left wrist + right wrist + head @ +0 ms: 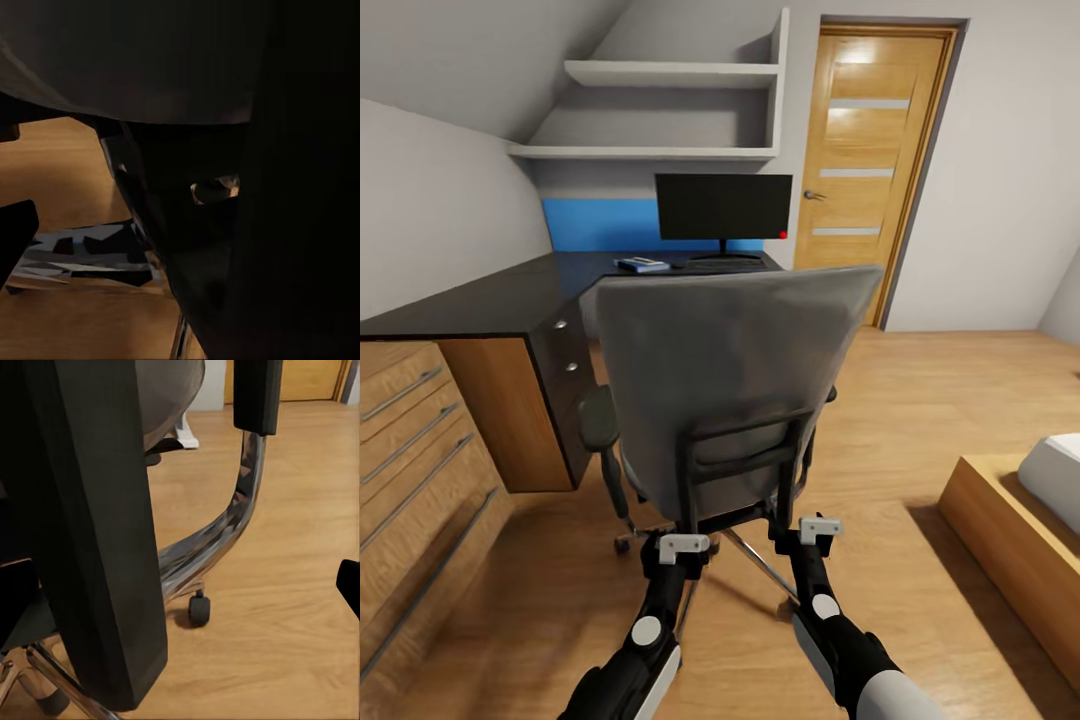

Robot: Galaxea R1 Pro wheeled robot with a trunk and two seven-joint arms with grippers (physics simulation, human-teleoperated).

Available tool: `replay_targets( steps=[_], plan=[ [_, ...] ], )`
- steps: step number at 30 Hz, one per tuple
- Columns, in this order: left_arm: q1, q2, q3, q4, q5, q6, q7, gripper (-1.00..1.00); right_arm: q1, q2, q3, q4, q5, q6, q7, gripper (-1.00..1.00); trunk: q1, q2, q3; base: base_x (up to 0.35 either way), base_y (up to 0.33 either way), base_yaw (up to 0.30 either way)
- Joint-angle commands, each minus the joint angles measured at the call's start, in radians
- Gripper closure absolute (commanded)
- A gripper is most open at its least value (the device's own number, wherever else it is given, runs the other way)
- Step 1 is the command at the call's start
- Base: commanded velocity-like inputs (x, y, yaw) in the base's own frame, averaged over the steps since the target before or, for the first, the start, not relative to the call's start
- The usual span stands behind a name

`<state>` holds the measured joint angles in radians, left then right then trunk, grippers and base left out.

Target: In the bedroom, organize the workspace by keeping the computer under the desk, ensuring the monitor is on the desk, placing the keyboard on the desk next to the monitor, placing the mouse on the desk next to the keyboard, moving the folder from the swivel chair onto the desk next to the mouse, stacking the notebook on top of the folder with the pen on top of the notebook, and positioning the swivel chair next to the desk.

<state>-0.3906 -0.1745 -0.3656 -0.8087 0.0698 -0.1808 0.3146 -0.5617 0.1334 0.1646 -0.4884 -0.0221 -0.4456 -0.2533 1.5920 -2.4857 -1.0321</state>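
The swivel chair (730,380) stands right in front of me with its tall grey back toward me, between me and the black desk (490,295). On the desk's far end stand the monitor (723,207) and a dark keyboard (722,266). Beside them lies a small flat stack with a blue folder (642,265); the notebook, pen and mouse are too small to tell apart. The computer is hidden. My left gripper (685,547) and right gripper (820,530) are at the chair's black back frame (97,532), both open, the right one's fingers (19,592) straddling a frame bar.
A light wooden chest of drawers (410,450) fills the left side. A wooden bed frame (1010,530) sits at the right. Behind the desk are a blue wall panel (595,225), white shelves (670,75) and a wooden door (870,150). Open wood floor lies right of the chair.
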Motion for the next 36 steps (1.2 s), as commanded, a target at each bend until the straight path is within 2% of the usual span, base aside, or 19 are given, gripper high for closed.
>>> replay_targets(
  steps=[1, 19, 26, 36],
  plan=[
    [-0.001, 0.000, 0.057, 0.000, 0.010, -0.006, 0.011, -1.00, -0.001, -0.002, -0.002, 0.001, -0.016, -0.008, -0.015, -1.00, 0.000, 0.000, -0.001, 0.324, 0.041, 0.000],
    [-0.001, 0.000, 0.057, 0.000, 0.010, -0.006, 0.010, -1.00, -0.001, -0.002, 0.003, 0.001, -0.012, -0.010, -0.011, -1.00, 0.000, 0.000, -0.001, 0.334, 0.090, 0.000],
    [-0.001, 0.000, 0.057, 0.001, 0.010, -0.005, 0.010, -1.00, -0.001, -0.011, 0.007, 0.001, -0.008, -0.015, -0.004, -1.00, 0.000, 0.000, -0.001, 0.335, 0.008, 0.000],
    [-0.001, 0.000, 0.057, 0.003, 0.010, -0.005, 0.010, -1.00, -0.001, -0.012, 0.007, 0.001, -0.009, -0.056, -0.003, -1.00, 0.000, 0.000, -0.001, 0.335, 0.000, 0.000]
  ],
)
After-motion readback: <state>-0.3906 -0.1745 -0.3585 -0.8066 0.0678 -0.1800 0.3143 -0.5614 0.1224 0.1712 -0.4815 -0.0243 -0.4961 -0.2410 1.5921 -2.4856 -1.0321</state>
